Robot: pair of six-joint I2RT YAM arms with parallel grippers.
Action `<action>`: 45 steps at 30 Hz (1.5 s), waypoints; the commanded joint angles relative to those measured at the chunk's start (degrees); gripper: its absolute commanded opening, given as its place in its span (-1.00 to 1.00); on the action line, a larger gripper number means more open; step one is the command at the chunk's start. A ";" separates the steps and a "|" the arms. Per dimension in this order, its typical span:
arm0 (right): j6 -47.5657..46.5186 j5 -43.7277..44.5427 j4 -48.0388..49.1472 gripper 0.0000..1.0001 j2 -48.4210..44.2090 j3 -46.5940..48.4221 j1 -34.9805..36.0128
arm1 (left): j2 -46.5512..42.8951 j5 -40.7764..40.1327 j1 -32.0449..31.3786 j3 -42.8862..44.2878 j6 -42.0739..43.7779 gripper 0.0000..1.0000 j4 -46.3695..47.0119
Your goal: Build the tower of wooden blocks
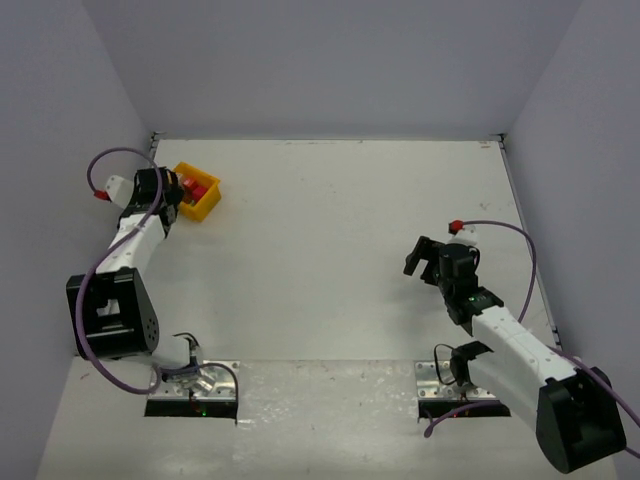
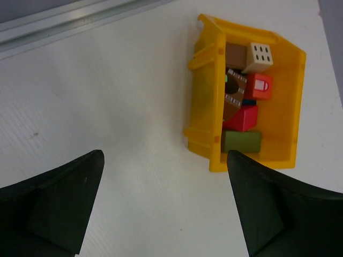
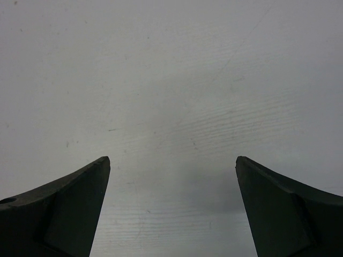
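Hovering over the tabletop (image 2: 107,107) with its jaws spread wide and nothing between them, the left pincer (image 2: 165,160) hung just short of the yellow tray (image 2: 206,101), which lay ahead and a little off to one side of its centre line. All the wood blocks I could make out sat inside that tray, packed touching one another: an olive block (image 2: 242,142) flat against the near wall, a red block (image 2: 244,118) behind it, a tan block (image 2: 260,56) with dark dots at the far end, and a brown patterned piece (image 2: 233,93) leaning along the side wall. None stood on the open tabletop, so I judged the tower not yet begun and the first pick to be the job.

To do it well, I reckoned the pincer should line up over the tray, narrow enough to fit between the walls, and come straight down on a block with free sides. The tan one looked the easiest. A slanted entry would likely catch the rim and shove the light tray.

Well apart, the right pincer (image 3: 172,160) was also spread and empty above bare tabletop, a fair spot for building.
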 commanded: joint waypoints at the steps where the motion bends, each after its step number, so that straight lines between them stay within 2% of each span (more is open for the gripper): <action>1: -0.04 1.85 1.30 0.97 1.41 2.83 -0.34 | 10.10 1.44 2.75 9.16 2.66 0.87 3.01; 5: -0.20 1.71 1.04 0.97 1.46 2.98 -0.32 | 19.40 4.66 3.86 19.22 5.69 0.77 0.73; 6: -0.13 1.80 0.95 0.97 1.45 2.91 -0.32 | 21.08 5.04 4.03 19.50 6.24 0.74 0.28; 9: -0.04 2.13 0.26 0.97 1.08 2.99 -0.34 | 26.32 4.76 4.36 25.31 6.11 0.47 -3.37; 12: 0.06 2.42 0.26 0.97 1.11 2.99 -0.33 | 27.60 3.77 4.36 25.37 5.57 0.27 -4.23; 15: 0.14 2.22 0.35 0.97 1.55 3.16 -0.39 | 27.45 3.28 4.36 23.33 4.99 -0.18 -3.67; 18: 0.05 2.14 -0.48 0.97 2.15 3.68 -0.32 | 28.95 4.79 4.36 22.20 4.86 -0.24 -2.65; 20: 0.13 2.14 -1.39 0.97 2.42 4.12 -0.32 | 30.23 5.81 4.36 22.23 4.64 -0.40 -3.08; 22: 0.14 2.05 -1.66 0.97 2.35 4.31 -0.32 | 30.62 6.15 4.36 22.09 4.39 -0.48 -3.77; 26: 0.14 2.02 -1.46 0.97 2.03 4.04 -0.32 | 29.40 4.78 4.36 21.75 4.71 -0.56 -3.56; 27: 0.14 2.01 -1.50 0.97 1.94 4.04 -0.32 | 29.25 4.52 4.36 21.71 4.99 -0.61 -3.48; 29: 0.22 1.97 -1.63 0.97 1.77 4.04 -0.32 | 28.94 4.77 4.36 21.67 5.43 -0.97 -3.31; 33: 0.22 2.05 -1.69 0.97 1.26 3.88 -0.39 | 27.00 5.67 3.70 21.10 7.29 -1.00 -2.04; 36: 0.19 2.05 -1.59 0.97 0.99 3.73 -0.32 | 22.36 3.40 0.33 20.42 9.94 -1.00 -0.51; 40: 0.14 2.17 -1.80 0.97 0.83 3.78 -0.32 | 17.26 -2.79 -7.42 19.55 14.25 -1.00 2.10; 42: 0.14 2.50 -2.29 0.97 0.57 3.77 -0.32 | 14.85 -9.95 -16.07 18.90 18.35 -1.00 3.42; 45: 0.30 2.91 -2.46 0.97 -0.07 3.36 -0.32 | 12.78 -15.85 -22.77 18.90 20.89 -1.00 3.93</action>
